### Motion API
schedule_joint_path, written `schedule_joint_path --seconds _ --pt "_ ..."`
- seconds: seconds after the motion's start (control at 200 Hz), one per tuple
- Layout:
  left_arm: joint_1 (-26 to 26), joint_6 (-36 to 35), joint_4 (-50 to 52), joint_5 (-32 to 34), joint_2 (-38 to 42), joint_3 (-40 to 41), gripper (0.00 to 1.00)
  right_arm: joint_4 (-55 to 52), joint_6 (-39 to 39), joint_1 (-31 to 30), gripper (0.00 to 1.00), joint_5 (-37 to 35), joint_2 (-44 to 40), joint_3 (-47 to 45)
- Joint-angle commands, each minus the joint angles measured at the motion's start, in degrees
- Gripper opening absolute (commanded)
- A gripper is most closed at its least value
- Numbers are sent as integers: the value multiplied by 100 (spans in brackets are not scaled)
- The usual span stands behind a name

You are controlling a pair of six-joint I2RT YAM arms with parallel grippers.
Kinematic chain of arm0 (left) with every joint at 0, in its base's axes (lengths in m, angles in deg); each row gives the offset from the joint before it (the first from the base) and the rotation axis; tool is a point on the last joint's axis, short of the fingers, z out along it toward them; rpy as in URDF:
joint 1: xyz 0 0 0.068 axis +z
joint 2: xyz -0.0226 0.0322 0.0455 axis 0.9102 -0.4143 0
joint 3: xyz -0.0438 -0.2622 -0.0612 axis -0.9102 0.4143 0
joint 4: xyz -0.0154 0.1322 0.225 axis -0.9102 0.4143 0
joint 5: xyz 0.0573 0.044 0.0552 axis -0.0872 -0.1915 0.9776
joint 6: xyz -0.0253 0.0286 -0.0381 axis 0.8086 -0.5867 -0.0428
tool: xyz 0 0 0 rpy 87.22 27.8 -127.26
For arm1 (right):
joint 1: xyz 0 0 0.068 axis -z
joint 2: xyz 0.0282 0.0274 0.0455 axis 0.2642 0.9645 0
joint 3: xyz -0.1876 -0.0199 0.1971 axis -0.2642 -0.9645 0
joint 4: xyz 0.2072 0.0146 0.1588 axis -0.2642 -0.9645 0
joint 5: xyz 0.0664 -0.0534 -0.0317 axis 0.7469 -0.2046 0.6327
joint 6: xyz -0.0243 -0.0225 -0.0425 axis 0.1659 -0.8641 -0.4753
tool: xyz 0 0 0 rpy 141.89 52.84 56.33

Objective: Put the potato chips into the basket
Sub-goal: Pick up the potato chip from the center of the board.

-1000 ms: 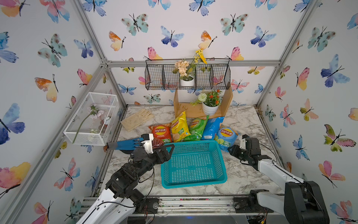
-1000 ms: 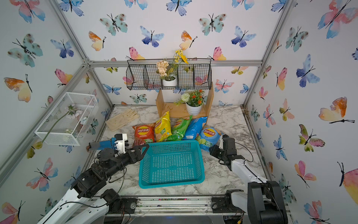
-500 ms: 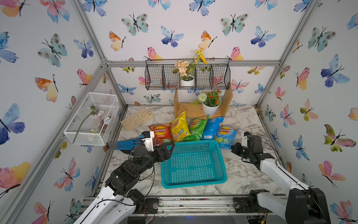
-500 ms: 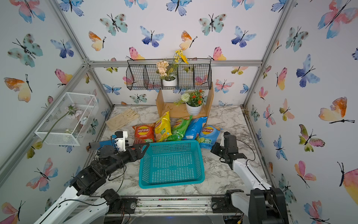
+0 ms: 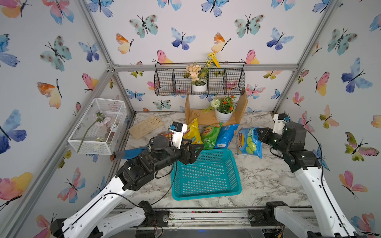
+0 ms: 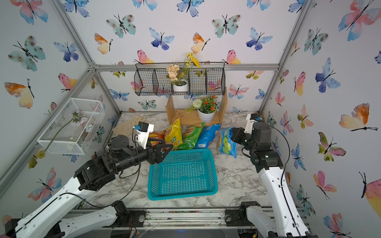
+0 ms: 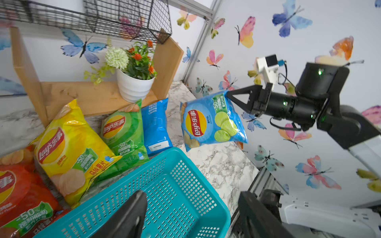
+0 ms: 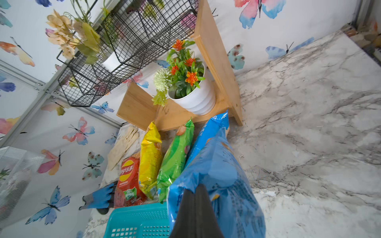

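1. Bright, even white light fills both top views; shadows on the white marbled tabletop (image 5: 268,181) are faint and soft.
2. Glare streaks the glossy yellow chip bag (image 7: 70,148).
3. My right gripper (image 8: 197,190) looks soft, out of focus, near its wrist camera.
4. The black wire wall basket (image 7: 123,18) blurs at the picture's edge.

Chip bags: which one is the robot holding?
The blue bag with lime slices, pinched by the right gripper. The red bag, yellow bag, green bag and plain blue bag lie loose beside the basket.

Marble table (image 5: 268,175), basket (image 5: 206,194), chip bags (image 5: 210,135) (five)
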State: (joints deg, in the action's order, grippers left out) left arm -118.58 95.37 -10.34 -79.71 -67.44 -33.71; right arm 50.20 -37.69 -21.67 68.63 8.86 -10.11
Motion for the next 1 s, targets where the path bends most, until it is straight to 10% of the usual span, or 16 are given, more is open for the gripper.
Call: schedule_joint_path --seconds 0.0,0.556,0.996 --pt "-636 -732 487 1012 -238 -400 75 -410 279 18 2 663 95 511" --pt "-3503 -1086 674 4824 -1501 -1211 74 368 2615 19 2 1307 -432 760" --pt "-3616 -1494 -378 5056 -1792 -1058 80 1110 2953 -277 2 1194 187 652"
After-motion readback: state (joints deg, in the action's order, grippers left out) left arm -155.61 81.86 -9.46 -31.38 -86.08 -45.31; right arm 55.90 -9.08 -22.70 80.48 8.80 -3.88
